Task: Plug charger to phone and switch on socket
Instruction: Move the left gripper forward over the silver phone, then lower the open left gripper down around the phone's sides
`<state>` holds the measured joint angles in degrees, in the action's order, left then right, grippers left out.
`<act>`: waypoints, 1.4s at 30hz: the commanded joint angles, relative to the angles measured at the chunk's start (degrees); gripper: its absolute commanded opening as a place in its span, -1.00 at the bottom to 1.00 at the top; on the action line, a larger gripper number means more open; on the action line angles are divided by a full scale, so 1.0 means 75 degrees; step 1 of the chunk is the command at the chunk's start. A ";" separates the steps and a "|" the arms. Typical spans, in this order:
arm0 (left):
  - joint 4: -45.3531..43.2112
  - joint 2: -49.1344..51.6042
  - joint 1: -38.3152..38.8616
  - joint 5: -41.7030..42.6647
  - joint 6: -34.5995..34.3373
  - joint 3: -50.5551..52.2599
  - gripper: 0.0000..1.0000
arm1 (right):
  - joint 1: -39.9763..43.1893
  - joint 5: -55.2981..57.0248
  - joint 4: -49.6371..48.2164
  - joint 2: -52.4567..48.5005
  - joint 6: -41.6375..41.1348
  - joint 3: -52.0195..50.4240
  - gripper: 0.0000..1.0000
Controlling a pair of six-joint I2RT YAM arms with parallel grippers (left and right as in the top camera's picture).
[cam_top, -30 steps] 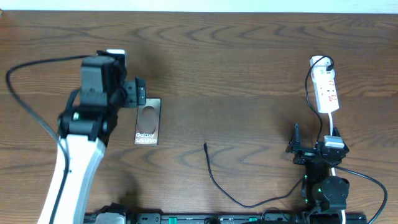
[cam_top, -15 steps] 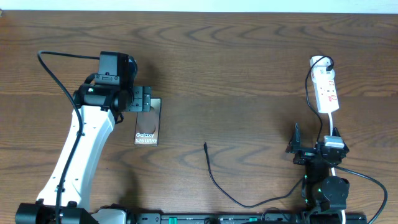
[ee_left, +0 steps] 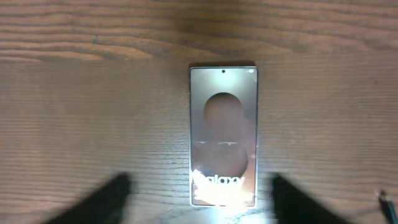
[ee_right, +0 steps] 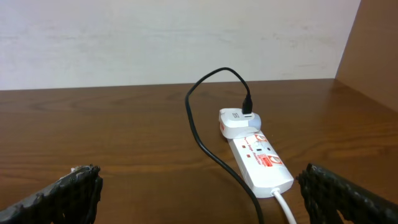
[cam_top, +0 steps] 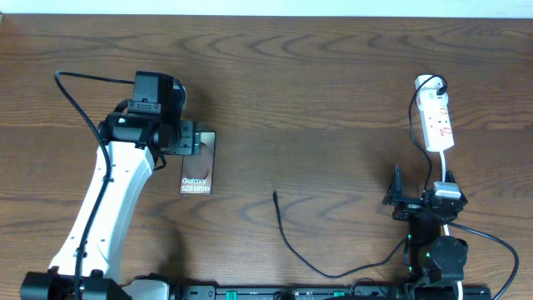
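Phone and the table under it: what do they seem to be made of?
The phone looks glossy, probably glass or shiny plastic: its face mirrors light. The table looks like matte brown wood or wood-look laminate: grain lines run across it.

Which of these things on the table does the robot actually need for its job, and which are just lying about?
Needed for the job:
phone
charger cable
white socket strip

Not part of it:
wooden table
arms' own black cables
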<state>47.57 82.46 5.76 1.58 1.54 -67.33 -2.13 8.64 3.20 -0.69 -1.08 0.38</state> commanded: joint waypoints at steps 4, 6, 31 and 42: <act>0.0052 0.0023 0.0009 0.0236 0.0015 -0.0117 1.00 | -0.0079 0.0055 0.0032 0.0035 -0.0050 -0.0009 0.99; 0.0082 0.0035 0.0009 0.0560 0.0015 -0.0117 1.00 | -0.0079 0.0055 0.0032 0.0032 -0.0050 -0.0009 0.99; 0.0090 0.2340 0.0015 0.0702 -0.0271 -0.0117 0.99 | -0.0079 0.0055 0.0032 0.0035 -0.0050 -0.0009 0.98; -0.0090 0.2340 0.0017 0.0670 -0.0268 -0.0029 0.99 | -0.0079 0.0052 0.0032 0.0035 -0.0050 -0.0009 0.99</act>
<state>47.11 100.09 5.78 6.13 -0.03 -67.44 -2.13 8.64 3.20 -0.69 -1.08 0.38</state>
